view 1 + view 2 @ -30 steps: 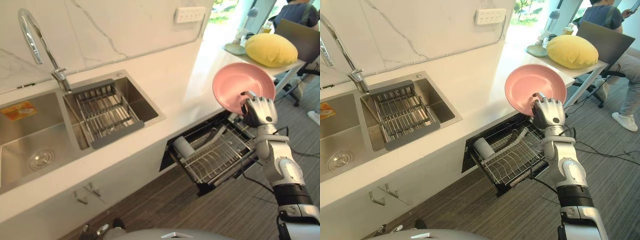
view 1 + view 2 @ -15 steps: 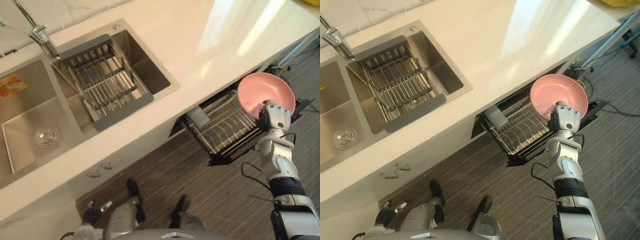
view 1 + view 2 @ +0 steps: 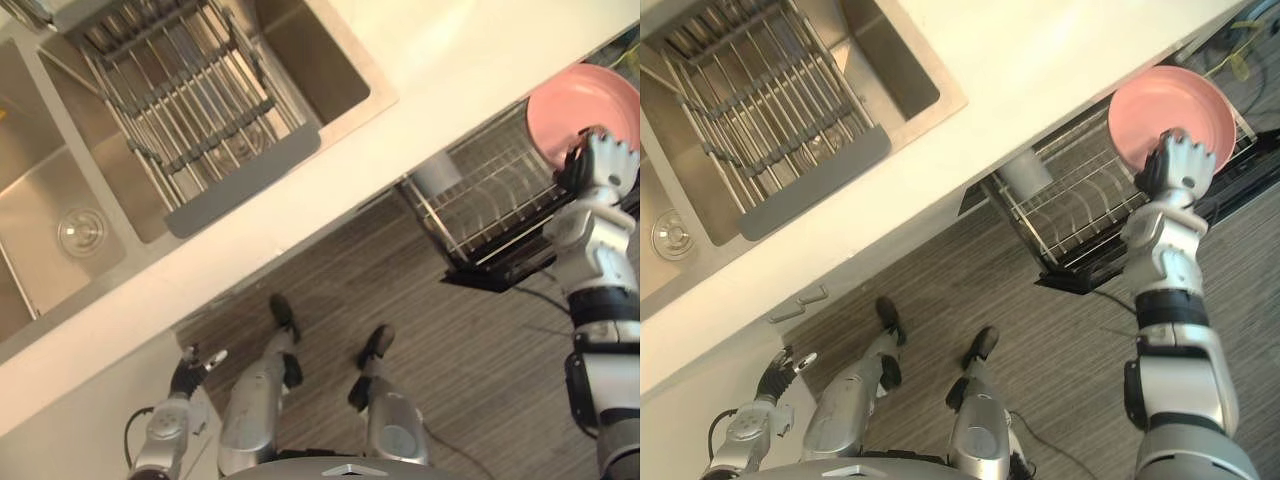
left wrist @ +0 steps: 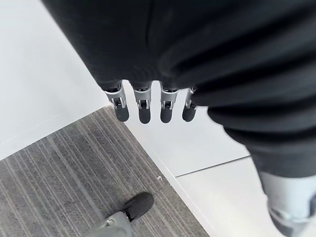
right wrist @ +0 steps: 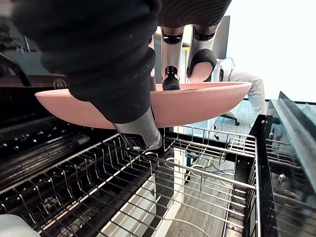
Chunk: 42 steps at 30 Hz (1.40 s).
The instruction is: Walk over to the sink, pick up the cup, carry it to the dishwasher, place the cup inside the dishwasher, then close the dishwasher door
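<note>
Our right hand (image 3: 1178, 165), at two o'clock, grips a shallow pink bowl (image 3: 1155, 108) by its rim over the wire dishwasher rack (image 3: 1068, 212), while our left hand (image 3: 190, 370) hangs slack-fingered at seven o'clock.

**Sink** (image 3: 45, 190), at 10 o'clock: brushed steel with a dull sheen. Its **drainer** (image 3: 170, 90) is bright metal wire with matt grey plastic ends.
**Countertop** (image 3: 450, 60): smooth, pale and glossy.
**Plate** (image 3: 1160, 105), at 2 o'clock: smooth pink with a satin finish.
**Dishwasher rack** (image 3: 1070, 215): shiny metal wire.
**Floor** (image 3: 470, 350): matt grey, finely ribbed.
</note>
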Available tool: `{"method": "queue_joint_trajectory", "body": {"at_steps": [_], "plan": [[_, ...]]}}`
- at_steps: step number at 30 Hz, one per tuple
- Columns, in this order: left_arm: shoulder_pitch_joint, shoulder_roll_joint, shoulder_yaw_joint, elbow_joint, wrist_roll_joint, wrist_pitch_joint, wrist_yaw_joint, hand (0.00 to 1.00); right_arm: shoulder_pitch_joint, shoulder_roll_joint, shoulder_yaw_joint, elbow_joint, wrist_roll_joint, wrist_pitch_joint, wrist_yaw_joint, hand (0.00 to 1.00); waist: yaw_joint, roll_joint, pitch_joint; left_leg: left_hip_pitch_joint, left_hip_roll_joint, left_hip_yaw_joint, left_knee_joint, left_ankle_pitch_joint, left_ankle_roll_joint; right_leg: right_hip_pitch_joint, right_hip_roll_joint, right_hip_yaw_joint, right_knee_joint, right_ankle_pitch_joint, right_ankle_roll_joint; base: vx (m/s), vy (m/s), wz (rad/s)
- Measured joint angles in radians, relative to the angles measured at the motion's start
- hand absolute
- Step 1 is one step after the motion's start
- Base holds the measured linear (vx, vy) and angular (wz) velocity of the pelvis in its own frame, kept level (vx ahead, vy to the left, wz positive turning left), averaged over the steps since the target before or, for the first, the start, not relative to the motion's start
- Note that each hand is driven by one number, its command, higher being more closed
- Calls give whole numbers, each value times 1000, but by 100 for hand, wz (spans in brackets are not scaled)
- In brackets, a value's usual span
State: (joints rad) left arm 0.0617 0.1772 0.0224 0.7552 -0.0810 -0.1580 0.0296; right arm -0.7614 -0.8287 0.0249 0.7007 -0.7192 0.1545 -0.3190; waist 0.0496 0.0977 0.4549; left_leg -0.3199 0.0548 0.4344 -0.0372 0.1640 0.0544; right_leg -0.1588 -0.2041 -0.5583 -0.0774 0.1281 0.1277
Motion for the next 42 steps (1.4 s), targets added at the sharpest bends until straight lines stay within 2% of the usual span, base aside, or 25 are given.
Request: {"method": "queue_joint_trajectory", "body": {"at_steps": [2, 5, 8, 10, 11, 13, 16, 20, 22, 26, 28, 31, 36, 37, 40, 42], "plan": [[-9, 2, -31, -7, -21, 8, -2, 0, -82, -26, 48, 55, 18, -3, 38, 100, 7, 28, 13, -39, -7, -13, -1, 4, 5, -44, -4, 3, 10, 5, 0, -39, 29, 2], [-24, 1, -75, -11, -36, 22, -15, 0, -158, -54, 102, 105, 30, -7, 104, 100, 25, 54, 27, -79, -15, -21, -2, 9, 13, -88, -14, 7, 17, 12, 0, -11, 53, 3], [-30, -1, -108, -18, -37, 30, -16, 0, -201, -60, 150, 131, 49, -5, 167, 100, 42, 72, 36, -91, -22, -30, -2, 10, 15, -101, -19, 11, 15, 18, 0, 14, 47, 0], [-31, -1, -113, -27, -60, 32, -16, 0, -231, -60, 194, 151, 92, -6, 223, 100, 58, 75, 36, -101, -27, -54, -2, 10, 14, -114, -22, 23, 13, 23, 2, 34, 58, -5], [-31, -1, -114, -28, -68, 32, -16, 0, -240, -60, 204, 153, 105, -6, 238, 0, 59, 76, 37, -104, -28, -55, -2, 10, 14, -118, -23, 23, 12, 24, 2, 30, 54, -3], [-42, 0, -130, -29, -82, 37, -19, 0, -274, -66, 208, 188, 167, -4, 294, 0, 60, 89, 42, -114, -32, -64, -2, 12, 17, -122, -26, 19, 8, 29, 2, 16, 52, 7], [-47, 0, -160, -28, -92, 44, -25, 0, -286, -69, 208, 227, 217, 7, 292, 0, 65, 97, 44, -115, -41, -82, -2, 14, 17, -122, -34, 18, 7, 32, 5, 14, 52, 3], [-47, 0, -176, -37, -92, 38, -33, 0, -309, -69, 197, 229, 329, 7, 239, 0, 57, 98, 43, -112, -45, -95, -1, 18, 21, -116, -39, 14, 8, 36, 7, 14, 50, 3], [-47, -4, -182, -39, -92, 37, -35, 0, -326, -70, 191, 227, 345, -4, 209, 0, 54, 98, 43, -95, -45, -98, -1, 19, 21, -97, -39, 3, 8, 36, 7, 4, 36, 4], [-16, -4, -179, -80, -92, 33, -37, 0, -330, -80, 116, 161, 429, -24, 150, 0, 40, 98, 43, -31, -47, -104, -7, 18, 20, -39, -39, -2, 10, 31, 4, -9, 32, 0], [-6, -4, -177, -85, -92, 29, -37, 0, -320, -92, 31, 101, 509, -21, 97, 0, 21, 98, 43, 3, -48, -104, -22, 21, 16, -10, -39, -2, 15, 29, 4, -21, 20, -5], [19, -5, -173, -74, -88, 24, -37, 0, -249, -108, -101, 99, 647, -11, 15, 0, -4, 92, 37, 60, -54, -106, -40, 26, 13, 36, -46, -4, 31, 12, 12, 0, 0, 0], [71, -9, -132, -18, -72, 13, -36, 0, -49, -127, -329, 139, 919, 8, -88, 0, -49, 78, -19, 95, -56, -114, -41, 24, 10, 64, -54, -12, 65, -8, 16, 26, -15, 5], [87, -10, -133, 5, -73, 10, -36, 0, 19, -126, -387, 176, 988, 24, -105, 100, -61, 69, -51, 95, -57, -122, -41, 23, 8, 66, -56, -21, 73, -15, 19, 41, -29, 15], [100, -25, -132, 56, -83, -3, -37, 0, 133, -124, -494, 253, 1132, 70, -107, 100, -88, 59, -67, 118, -57, -123, -41, 21, 6, 74, -68, -22, 110, -37, 18, 11, -20, 1], [107, -40, -133, 84, -84, -16, -36, 0, 154, -124, -521, 302, 1176, 95, -93, 100, -101, 60, -67, 124, -58, -112, -41, 16, -2, 67, -73, -6, 123, -49, 11, -54, -9, -16]]}}
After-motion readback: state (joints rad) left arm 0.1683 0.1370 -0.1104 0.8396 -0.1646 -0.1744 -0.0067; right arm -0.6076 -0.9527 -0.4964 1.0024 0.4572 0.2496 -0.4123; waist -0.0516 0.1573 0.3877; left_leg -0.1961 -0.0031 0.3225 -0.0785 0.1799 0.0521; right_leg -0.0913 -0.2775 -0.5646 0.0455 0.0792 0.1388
